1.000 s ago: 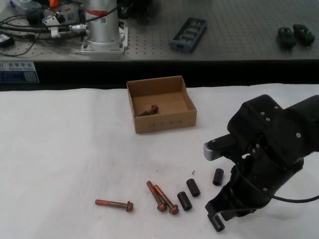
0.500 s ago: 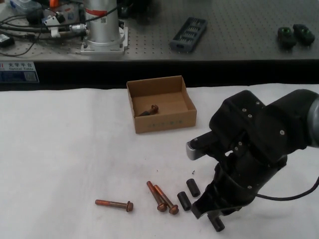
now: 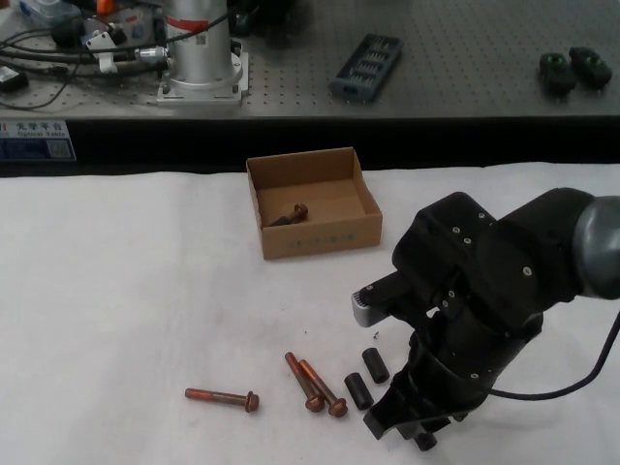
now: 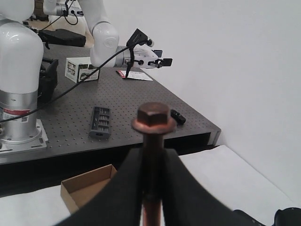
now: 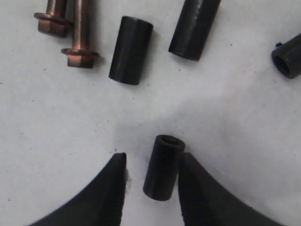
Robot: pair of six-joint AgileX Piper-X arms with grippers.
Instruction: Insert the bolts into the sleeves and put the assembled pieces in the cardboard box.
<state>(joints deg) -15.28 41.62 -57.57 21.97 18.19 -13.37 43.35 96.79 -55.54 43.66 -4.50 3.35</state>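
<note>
My left gripper (image 4: 151, 162) is shut on a copper bolt (image 4: 153, 123), held head-up between its dark fingers. My right gripper (image 5: 153, 159) is down at the white cloth, open, with a black sleeve (image 5: 163, 167) lying between its fingers and close against one of them. In the high view the right gripper (image 3: 412, 426) hangs over the near right of the cloth. Two more sleeves (image 3: 358, 390) (image 3: 375, 364) lie beside it, and three loose bolts (image 3: 223, 396) (image 3: 303, 381) (image 3: 324, 388) to their left. The cardboard box (image 3: 320, 238) holds one assembled piece (image 3: 288, 215).
The right wrist view has three other sleeves (image 5: 131, 50) (image 5: 194, 26) (image 5: 288, 55) and two bolt heads (image 5: 81, 54) (image 5: 52, 21) beyond the fingers. A metal bench behind the cloth carries an arm base (image 3: 199, 48), a dark bit holder (image 3: 366, 64) and cables.
The right arm has moved left over the sleeves, now covering the sleeve that lay farthest right. Bolts, the other sleeves and the box have not moved.
</note>
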